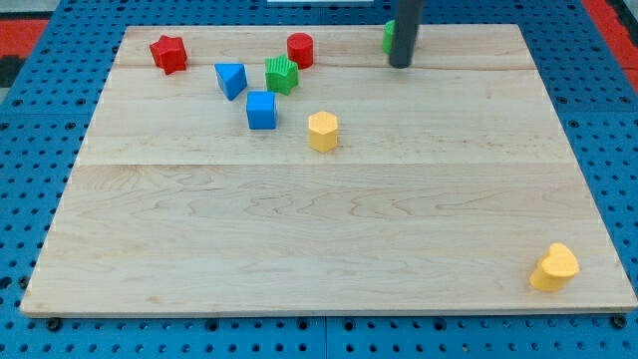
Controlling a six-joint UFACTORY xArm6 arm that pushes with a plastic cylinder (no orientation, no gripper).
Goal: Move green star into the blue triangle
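The green star (pixel 282 75) lies near the view's top, left of centre. The blue triangle (pixel 231 80) lies just to its left, a small gap apart. My tip (pixel 400 65) stands on the board at the view's top, well to the right of the green star. It is right next to another green block (pixel 388 37), which the rod mostly hides.
A red star (pixel 168 53) lies at the top left. A red cylinder (pixel 300 49) lies above the green star. A blue cube (pixel 261 110) and a yellow hexagon (pixel 322 131) lie below it. A yellow heart (pixel 554 267) lies at the bottom right. The wooden board (pixel 329 229) has edges all round.
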